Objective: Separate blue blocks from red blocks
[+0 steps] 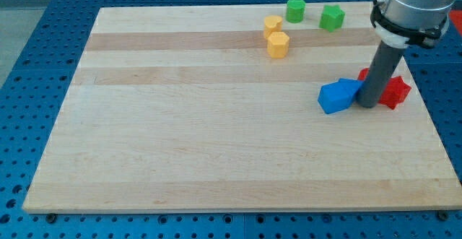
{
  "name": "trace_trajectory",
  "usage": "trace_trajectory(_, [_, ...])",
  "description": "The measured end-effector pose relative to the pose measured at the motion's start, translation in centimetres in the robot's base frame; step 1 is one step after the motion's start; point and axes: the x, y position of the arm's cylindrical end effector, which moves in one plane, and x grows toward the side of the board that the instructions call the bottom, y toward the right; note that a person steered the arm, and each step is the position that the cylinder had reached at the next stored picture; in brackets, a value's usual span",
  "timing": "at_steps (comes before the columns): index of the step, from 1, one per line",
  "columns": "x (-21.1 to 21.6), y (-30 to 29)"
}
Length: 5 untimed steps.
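Rod parked right between the blue and red blocks on the view's right

My tip point(367, 105) sits on the table point(216, 152), touching the blue block point(338, 96) on its left, with the red block point(390, 91) just behind on its right; no pincer on this arm, so nothing's gripped. Two yellow blocks point(276, 37) and two green blocks point(312, 14) sit up top, well apart

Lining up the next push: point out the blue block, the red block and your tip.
blue block point(336, 97): camera view, on its top face.
red block point(394, 92): camera view, on the part showing at the rod's right.
my tip point(367, 106): camera view, the rod's very end, between the two blocks.
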Motion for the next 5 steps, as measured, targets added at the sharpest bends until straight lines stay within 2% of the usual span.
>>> trace_trajectory(5, [-1.5, -3.6])
